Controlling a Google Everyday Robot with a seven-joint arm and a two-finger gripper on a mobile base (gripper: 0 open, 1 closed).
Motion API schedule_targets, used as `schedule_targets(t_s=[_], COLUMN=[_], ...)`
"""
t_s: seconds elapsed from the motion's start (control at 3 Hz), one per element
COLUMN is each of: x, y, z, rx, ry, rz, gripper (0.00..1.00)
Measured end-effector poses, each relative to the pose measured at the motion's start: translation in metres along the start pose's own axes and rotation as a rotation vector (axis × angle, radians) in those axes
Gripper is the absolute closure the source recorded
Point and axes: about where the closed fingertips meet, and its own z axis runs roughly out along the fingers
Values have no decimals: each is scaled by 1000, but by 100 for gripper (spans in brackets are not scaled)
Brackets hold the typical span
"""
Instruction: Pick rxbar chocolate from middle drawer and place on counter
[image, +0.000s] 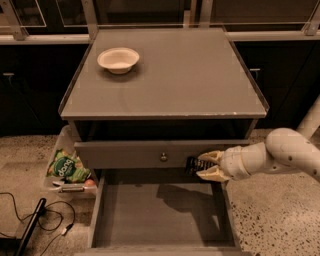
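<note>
The gripper comes in from the right, over the open middle drawer. Its two pale fingers are clamped on the rxbar chocolate, a small flat black wrapper with thin white lines, held above the drawer's far right corner. On the counter a bowl stands far left.

The end effector, clamped on the rxbar chocolate, hung over the open middle drawer, close against the upper drawer front. The table edge lay behind it. Only a bowl occupied the table's far-left corner.
</note>
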Motion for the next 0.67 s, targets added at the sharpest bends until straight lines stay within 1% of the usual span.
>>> schedule_targets(t_s=[0.33, 0.67], x=[-56, -56], y=[-2, -2], z=[-72, -72], rx=[66, 66], ry=[91, 91], rz=[-79, -79], gripper=[100, 100])
